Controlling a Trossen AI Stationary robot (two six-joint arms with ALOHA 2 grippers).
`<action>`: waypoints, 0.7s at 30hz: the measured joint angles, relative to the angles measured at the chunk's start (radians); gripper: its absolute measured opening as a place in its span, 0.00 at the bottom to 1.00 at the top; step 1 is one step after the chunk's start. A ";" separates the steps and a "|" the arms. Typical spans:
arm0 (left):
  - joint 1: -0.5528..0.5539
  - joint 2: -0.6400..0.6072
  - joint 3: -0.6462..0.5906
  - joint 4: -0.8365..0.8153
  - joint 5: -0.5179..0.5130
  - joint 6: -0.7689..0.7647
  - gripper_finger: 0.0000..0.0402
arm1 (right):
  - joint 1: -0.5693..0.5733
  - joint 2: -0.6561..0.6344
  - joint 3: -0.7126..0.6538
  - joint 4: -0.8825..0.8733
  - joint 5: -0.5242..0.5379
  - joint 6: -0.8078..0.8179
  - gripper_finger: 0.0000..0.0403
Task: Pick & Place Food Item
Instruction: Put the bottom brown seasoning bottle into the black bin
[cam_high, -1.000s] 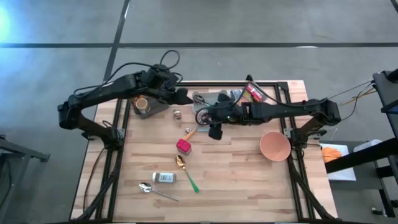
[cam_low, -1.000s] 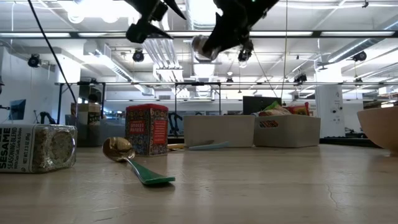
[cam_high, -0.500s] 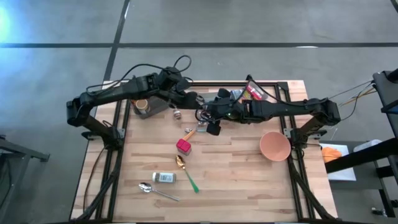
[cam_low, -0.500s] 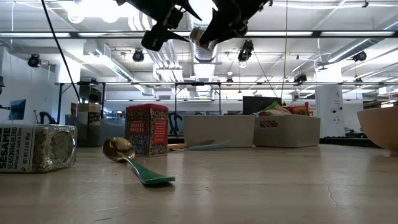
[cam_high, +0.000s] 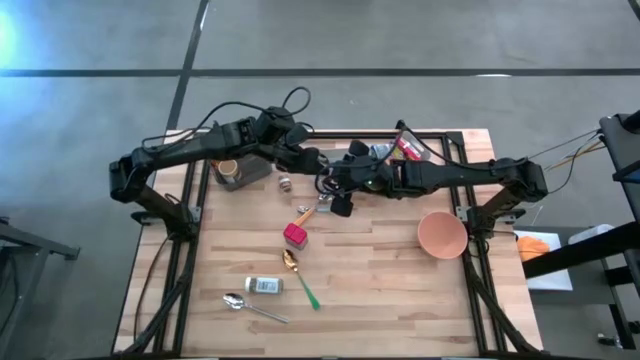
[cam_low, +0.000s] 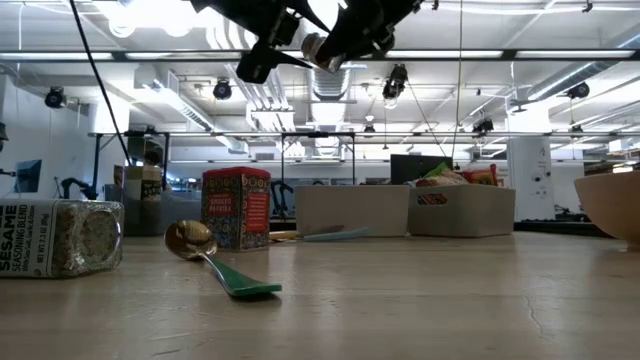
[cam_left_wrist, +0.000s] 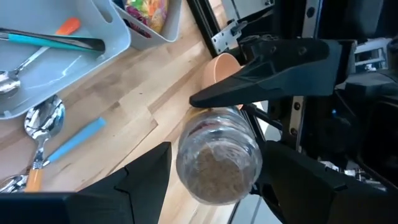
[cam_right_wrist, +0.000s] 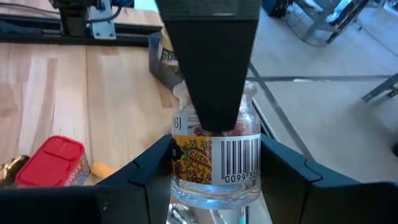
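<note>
1. In the high view the two arms are crowding together over the far middle of the desk (cam_high: 400, 270), and the jar (cam_high: 328, 185) between them is showing only as a small pale speck, so its contact points are hard to make out there. In the low view both grippers are partly cut off at the upper edge.

2. The jar is a small clear glass spice jar with a barcode label and a patterned band (cam_right_wrist: 216, 162). Seen end-on from the left wrist (cam_left_wrist: 217, 158), it is showing brownish granules through the glass. It is hanging in the air above the desk, clear of everything lying on it.

3. The right gripper (cam_right_wrist: 214, 165) is gripping the jar, its two fingers pressing on either side of the labelled body.

4. The left gripper (cam_left_wrist: 214, 180) is sitting with its fingers spread wider than the jar, one on each side of the end facing it; they appear not to be touching the glass, though the angle is poor.

5. Below, a red tin (cam_high: 294, 236), a green-handled spoon (cam_high: 298, 275), a lying sesame jar (cam_high: 264, 286) and a pink bowl (cam_high: 441, 234) are resting on the desk.
</note>
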 joint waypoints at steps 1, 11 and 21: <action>0.000 0.000 0.000 0.003 0.006 0.004 0.65 | 0.000 0.000 0.000 0.007 0.000 -0.004 0.45; 0.001 0.000 0.000 0.000 0.042 0.036 0.50 | 0.000 0.000 0.002 0.010 -0.001 -0.012 0.45; 0.001 0.000 0.000 0.002 0.043 0.048 0.41 | 0.012 -0.001 0.002 0.007 0.001 -0.026 0.45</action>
